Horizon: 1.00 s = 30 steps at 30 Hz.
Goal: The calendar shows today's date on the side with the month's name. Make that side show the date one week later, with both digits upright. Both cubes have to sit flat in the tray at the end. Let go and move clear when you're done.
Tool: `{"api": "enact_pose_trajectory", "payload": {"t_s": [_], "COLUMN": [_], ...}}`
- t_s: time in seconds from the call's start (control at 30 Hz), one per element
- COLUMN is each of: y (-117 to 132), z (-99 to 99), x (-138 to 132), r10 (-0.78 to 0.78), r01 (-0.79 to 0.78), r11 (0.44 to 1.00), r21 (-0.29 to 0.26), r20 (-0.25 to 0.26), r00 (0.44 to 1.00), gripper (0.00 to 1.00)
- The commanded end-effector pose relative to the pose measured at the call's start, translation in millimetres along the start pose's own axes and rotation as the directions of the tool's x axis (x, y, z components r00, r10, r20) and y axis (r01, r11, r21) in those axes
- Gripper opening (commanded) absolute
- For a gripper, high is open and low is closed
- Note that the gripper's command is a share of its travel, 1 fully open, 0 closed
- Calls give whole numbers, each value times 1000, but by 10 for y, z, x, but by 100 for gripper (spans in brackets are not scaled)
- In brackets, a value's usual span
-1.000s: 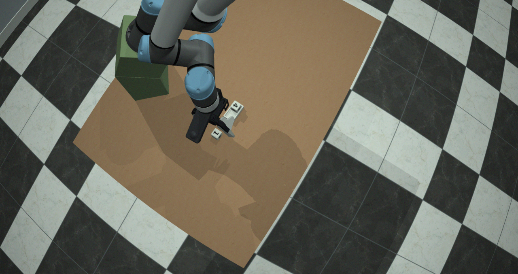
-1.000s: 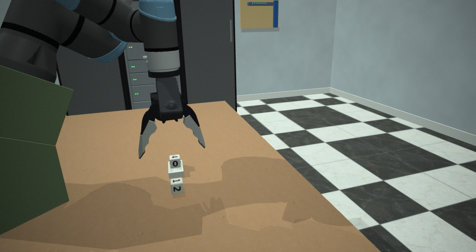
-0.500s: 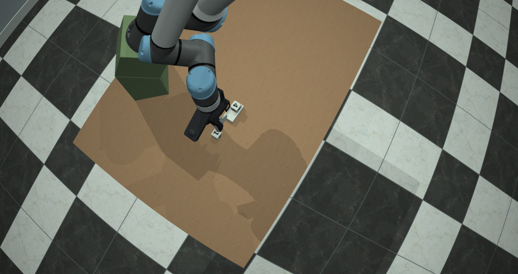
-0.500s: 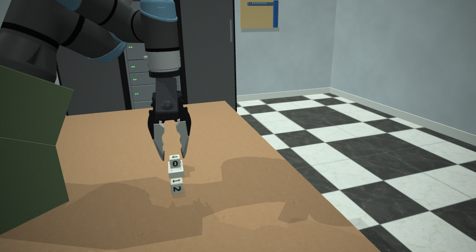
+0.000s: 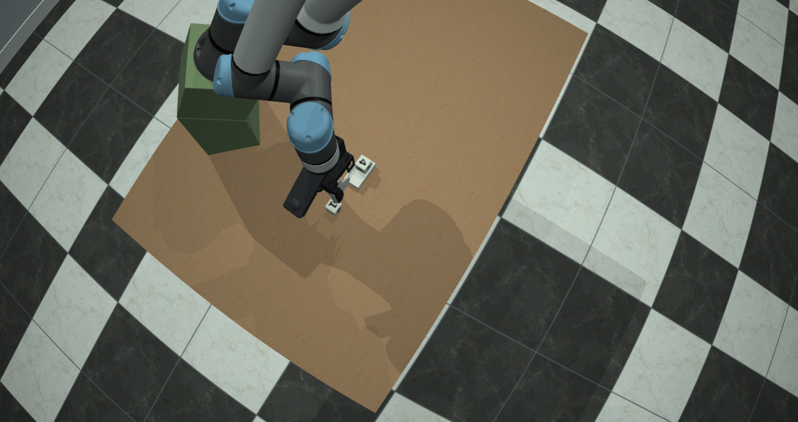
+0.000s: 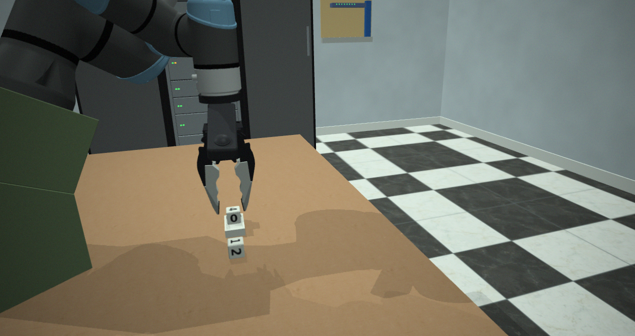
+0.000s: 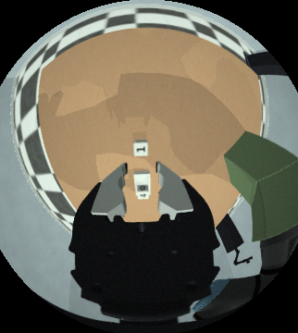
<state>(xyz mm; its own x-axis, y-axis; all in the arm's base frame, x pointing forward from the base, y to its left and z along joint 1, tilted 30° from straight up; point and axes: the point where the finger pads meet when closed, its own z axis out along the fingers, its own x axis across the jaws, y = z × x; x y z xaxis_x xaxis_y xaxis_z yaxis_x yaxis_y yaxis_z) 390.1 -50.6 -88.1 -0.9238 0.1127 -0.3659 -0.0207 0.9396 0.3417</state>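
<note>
The black pincer (image 5: pixel 338 189) (image 6: pixel 231 212) (image 7: pixel 142 163), with smooth grey fingers scalloped along their inner edges, points down, partly open with nothing between its tips, above a small white rectangular tray (image 5: pixel 357 179) (image 6: pixel 234 231) (image 7: pixel 142 178) on the plain tan tabletop (image 5: pixel 474 112) (image 6: pixel 155 200) (image 7: pixel 158 60). One white, square-faced cube (image 5: pixel 362 164) (image 6: pixel 233 216) (image 7: pixel 142 190) sits at one end of the tray, a dark 4 on top and an upright 0 on the side toward the exterior camera. A second white cube (image 5: pixel 333 206) (image 6: pixel 236 247) (image 7: pixel 141 148) rests outside it on the tabletop, near the tray's other end, with a 1 on top and a 2 lying sideways on the side toward that camera.
</note>
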Motion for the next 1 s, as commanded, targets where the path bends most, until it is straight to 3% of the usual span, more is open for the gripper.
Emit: {"api": "enact_pose_trajectory", "payload": {"t_s": [0.0, 0.97], "y": [-18, -16], "z": [-4, 44], "x": [-22, -23], "r10": [-3, -3], "r01": [3, 3], "r11": [1000, 1000], "r21": [3, 3], "r20": [2, 1], "r00": [1000, 1000], "gripper": [28, 28]}}
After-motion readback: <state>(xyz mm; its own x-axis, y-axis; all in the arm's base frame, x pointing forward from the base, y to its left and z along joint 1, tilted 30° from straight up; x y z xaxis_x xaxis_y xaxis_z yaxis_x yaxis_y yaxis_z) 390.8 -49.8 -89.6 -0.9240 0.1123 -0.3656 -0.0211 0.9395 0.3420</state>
